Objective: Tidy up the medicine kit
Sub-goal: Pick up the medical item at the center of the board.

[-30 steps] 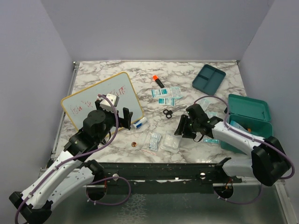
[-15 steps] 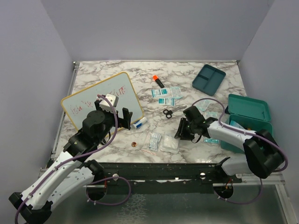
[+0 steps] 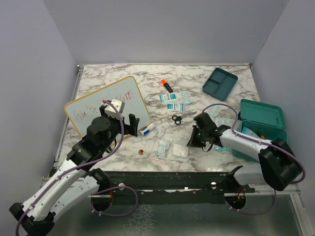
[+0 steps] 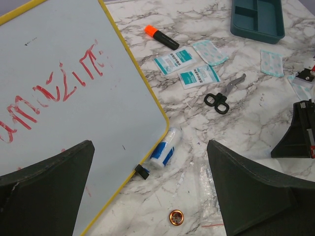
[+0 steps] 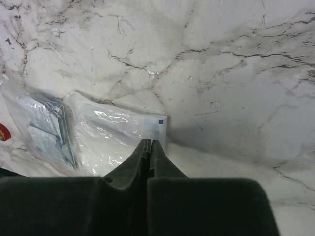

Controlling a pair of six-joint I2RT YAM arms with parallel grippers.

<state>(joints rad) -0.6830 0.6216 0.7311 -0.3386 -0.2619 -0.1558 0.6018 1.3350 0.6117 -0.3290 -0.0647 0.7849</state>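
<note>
While shut tip to tip with no gap, right fingers [image 5: 149, 147] low over the desk [image 5: 236, 73], at the corner of a clear flat packet [image 5: 118, 142]; touching it or just short, cannot tell. Clamped on nothing visible. Just left of that packet, a second clear packet [image 5: 44, 128] with blue-printed contents. Level with these at the desk's right edge, teal case [image 3: 262, 113], lid up, well to the right of the right fingers and apart from them. Over the lower edge of the yellow-framed whiteboard [image 4: 59, 88], left fingers [image 3: 134, 124] spread wide, gripping nothing. Below them, a small copper ring [image 4: 176, 217] and a blue-and-white tube [image 4: 165, 147] against the board's frame. Farther out, black scissors [image 4: 222, 96], printed sachets [image 4: 184, 69], an orange-capped marker [image 4: 162, 38]. Farthest back, right of centre, matching divided tray [image 3: 220, 82], far from both pairs of fingers.
</note>
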